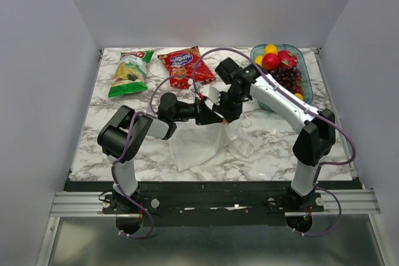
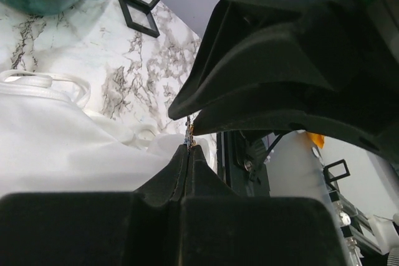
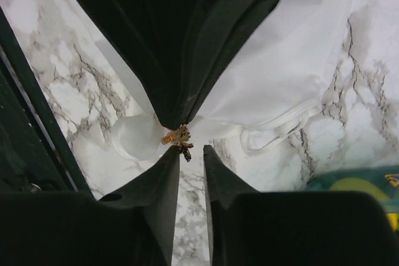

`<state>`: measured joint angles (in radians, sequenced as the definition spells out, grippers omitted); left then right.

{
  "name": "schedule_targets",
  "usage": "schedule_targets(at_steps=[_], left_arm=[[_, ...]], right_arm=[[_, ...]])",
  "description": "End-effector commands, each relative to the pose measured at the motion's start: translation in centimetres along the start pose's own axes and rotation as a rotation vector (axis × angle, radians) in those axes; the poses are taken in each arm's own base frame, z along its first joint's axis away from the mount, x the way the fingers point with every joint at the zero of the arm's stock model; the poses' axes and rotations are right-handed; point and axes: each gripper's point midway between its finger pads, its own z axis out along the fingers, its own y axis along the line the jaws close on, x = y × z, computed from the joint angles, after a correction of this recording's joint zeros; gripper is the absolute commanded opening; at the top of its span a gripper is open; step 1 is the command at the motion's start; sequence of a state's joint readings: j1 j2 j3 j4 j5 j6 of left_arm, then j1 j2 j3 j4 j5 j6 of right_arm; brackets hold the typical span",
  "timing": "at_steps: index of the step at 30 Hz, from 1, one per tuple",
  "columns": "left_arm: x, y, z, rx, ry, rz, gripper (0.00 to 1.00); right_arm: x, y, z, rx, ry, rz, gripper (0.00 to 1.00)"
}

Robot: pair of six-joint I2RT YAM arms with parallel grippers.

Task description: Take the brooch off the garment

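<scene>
Noting: your left gripper pinches shut on the brooch, probably to steady the garment. Your right gripper, fingers slightly parted, sits at the brooch's 1 o'clock, likely ready to pull.

Two snack bags, green and red; one fruit bowl; one white garment; one brooch; one black frame box.

Brooch partly hidden, details indistinct
</scene>
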<state>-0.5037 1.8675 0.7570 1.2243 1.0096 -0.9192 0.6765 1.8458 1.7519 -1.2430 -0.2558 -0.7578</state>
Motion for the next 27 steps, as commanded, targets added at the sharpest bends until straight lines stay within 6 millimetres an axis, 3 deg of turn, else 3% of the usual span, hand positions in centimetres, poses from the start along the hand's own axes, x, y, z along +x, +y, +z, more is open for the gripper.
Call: schedule_targets(at_steps=[1, 10, 20, 27], left_arm=[[-0.8, -1.4, -0.3, 0.014, -0.051, 0.074, 0.00], [-1.9, -2.6, -0.7, -0.003, -0.113, 0.114, 0.00], [-1.9, -2.7, -0.7, 0.001, -0.110, 0.114, 0.00], [-1.9, -2.8, -0.7, 0.005, -0.107, 0.117, 0.00]], right_arm=[[-1.1, -0.3, -1.7, 0.015, -0.124, 0.102, 0.36], [-1.1, 1.4, -1.7, -0.121, -0.194, 0.166, 0.37], [-3.2, 3.0, -2.9, -0.269, -0.312, 0.144, 0.38], [-3.0, 3.4, -2.3, -0.301, -0.298, 0.151, 0.30]])
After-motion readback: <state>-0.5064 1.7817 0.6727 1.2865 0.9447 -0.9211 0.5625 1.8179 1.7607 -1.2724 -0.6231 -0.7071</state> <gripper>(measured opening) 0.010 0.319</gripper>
